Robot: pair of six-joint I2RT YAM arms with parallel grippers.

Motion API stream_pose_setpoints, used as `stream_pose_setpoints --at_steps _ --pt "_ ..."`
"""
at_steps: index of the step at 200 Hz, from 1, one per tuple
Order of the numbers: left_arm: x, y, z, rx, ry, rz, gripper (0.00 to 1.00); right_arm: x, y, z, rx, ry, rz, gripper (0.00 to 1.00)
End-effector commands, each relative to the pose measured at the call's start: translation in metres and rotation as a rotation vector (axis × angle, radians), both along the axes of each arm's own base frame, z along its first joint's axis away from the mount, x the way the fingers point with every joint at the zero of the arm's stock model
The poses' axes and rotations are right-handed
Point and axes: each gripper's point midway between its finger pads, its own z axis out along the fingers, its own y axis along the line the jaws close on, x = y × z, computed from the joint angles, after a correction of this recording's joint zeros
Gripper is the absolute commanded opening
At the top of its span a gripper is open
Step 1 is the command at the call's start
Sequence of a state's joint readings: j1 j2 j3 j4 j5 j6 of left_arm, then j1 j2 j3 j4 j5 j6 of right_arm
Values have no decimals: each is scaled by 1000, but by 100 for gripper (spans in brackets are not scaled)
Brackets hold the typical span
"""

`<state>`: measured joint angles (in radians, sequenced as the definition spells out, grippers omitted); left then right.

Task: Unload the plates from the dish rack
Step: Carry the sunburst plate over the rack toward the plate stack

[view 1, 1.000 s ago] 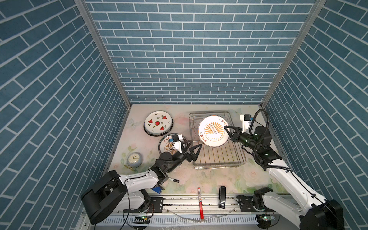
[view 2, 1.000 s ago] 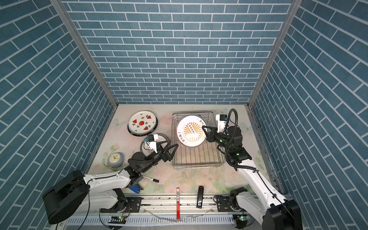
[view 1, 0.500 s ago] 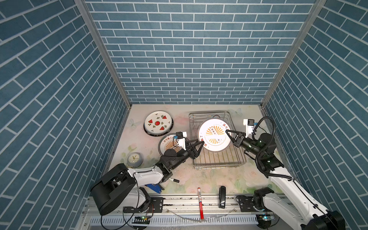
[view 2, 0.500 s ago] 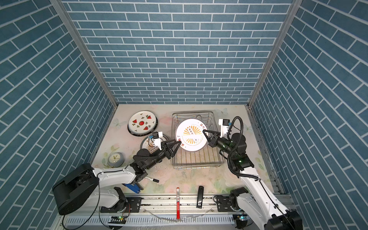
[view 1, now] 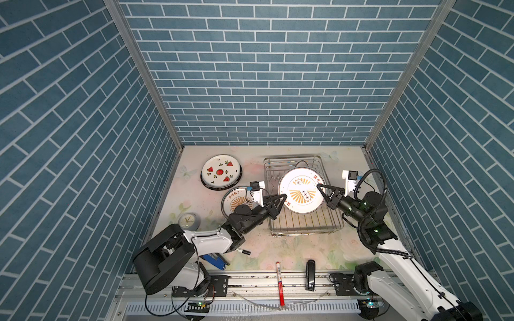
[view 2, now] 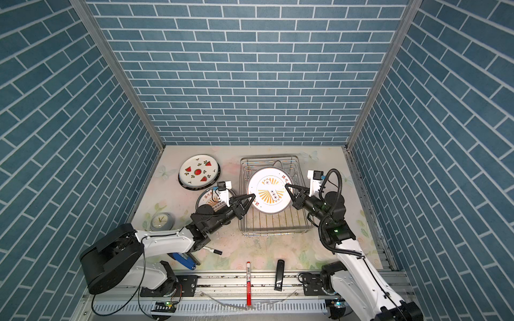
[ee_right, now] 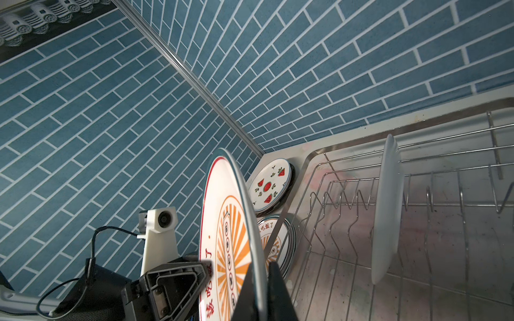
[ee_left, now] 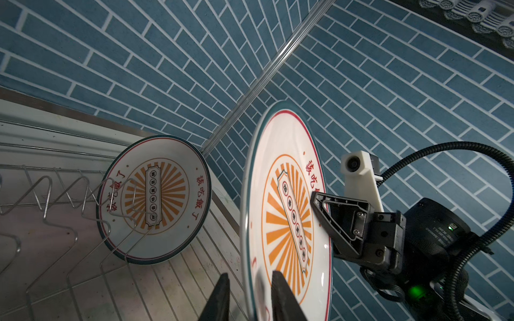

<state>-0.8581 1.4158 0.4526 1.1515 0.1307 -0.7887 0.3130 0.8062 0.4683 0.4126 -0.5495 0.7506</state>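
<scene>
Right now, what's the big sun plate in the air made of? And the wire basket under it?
Sun plate: looks like glazed ceramic or melamine, glossy white with printed orange rays. Light glints off its smooth face, but the look can't settle which it is.
Wire basket: bare metal, probably stainless or chromed steel. Its thin silver rods shine and are bent into prongs.

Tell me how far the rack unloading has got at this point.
Done: a watermelon plate and a flat sunburst plate lie on the table beside the dish rack. In hand: a lifted sunburst plate hangs over the rack, with the right tool clamped on one rim and the left tool straddling the opposite rim. Left: one upright plate stands in the prongs.
</scene>
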Motion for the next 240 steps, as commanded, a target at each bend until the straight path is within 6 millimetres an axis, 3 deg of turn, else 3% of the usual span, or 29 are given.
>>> stream_pose_setpoints --at_steps 1,59,136,217,240 --pt "-4 -10 3 -17 18 -46 21 1 -3 14 9 -85 -18 0" --pt "-4 -19 -1 -22 63 -86 8 6 0 4 -3 -61 -9 0" --pt "0 -21 -6 2 105 -77 0 10 2 -4 -27 -50 -6 0" --pt "4 -13 -8 -24 130 -42 0 6 16 -3 -25 -27 93 49" --pt "5 -13 -11 -33 138 -45 0 9 18 -6 -18 6 100 80"
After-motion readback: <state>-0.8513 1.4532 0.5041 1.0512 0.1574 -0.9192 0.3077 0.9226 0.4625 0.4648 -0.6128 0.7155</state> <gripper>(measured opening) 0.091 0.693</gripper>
